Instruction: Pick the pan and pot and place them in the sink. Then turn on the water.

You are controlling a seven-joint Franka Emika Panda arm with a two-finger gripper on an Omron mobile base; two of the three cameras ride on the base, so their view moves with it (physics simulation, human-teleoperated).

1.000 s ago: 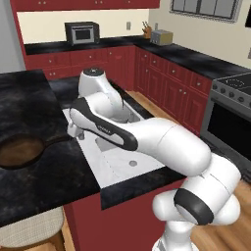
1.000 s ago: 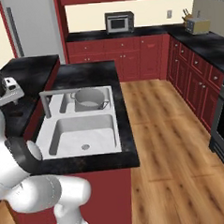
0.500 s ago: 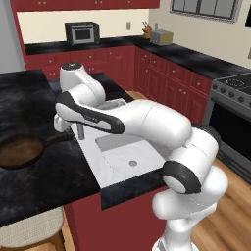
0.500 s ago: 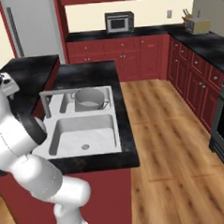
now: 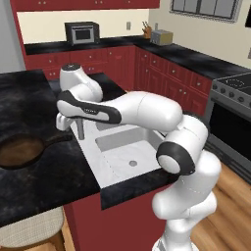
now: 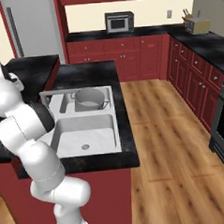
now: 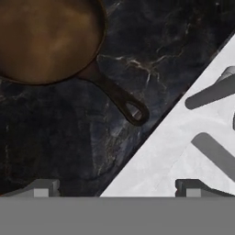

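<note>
The pot [image 6: 89, 99] already stands in the far basin of the sink [image 6: 115, 128], at the upper middle of the right base view, so that half of the placing appears done. The pan [image 5: 19, 151] remains on the black counter [image 5: 59, 181] at the left edge of the left base view, its handle pointing toward the sink rim. Over the last second the arm has shifted slightly toward the left of that view, and the wrist now sits near the faucet [image 5: 79, 128], between the sink and the pan. In the hand view the gripper [image 7: 114, 188] looks down on the counter edge: the pan fills the upper left, its handle [image 7: 117, 98] runs diagonally toward the centre and ends in a hanging loop, and the white sink deck occupies the lower right. Both fingertips [image 7: 39, 188] show at the bottom edge, spread wide with nothing between them, so the end effector is released and empty. The shift indicates that the approach to the pan is under way. The handle lies above the gap between the tips in the hand view and apart from them, so the hand is judged to need further travel toward the handle, plus descent, before closing. The faucet post stands close to the wrist and is a likely point of contact during that travel.
</note>
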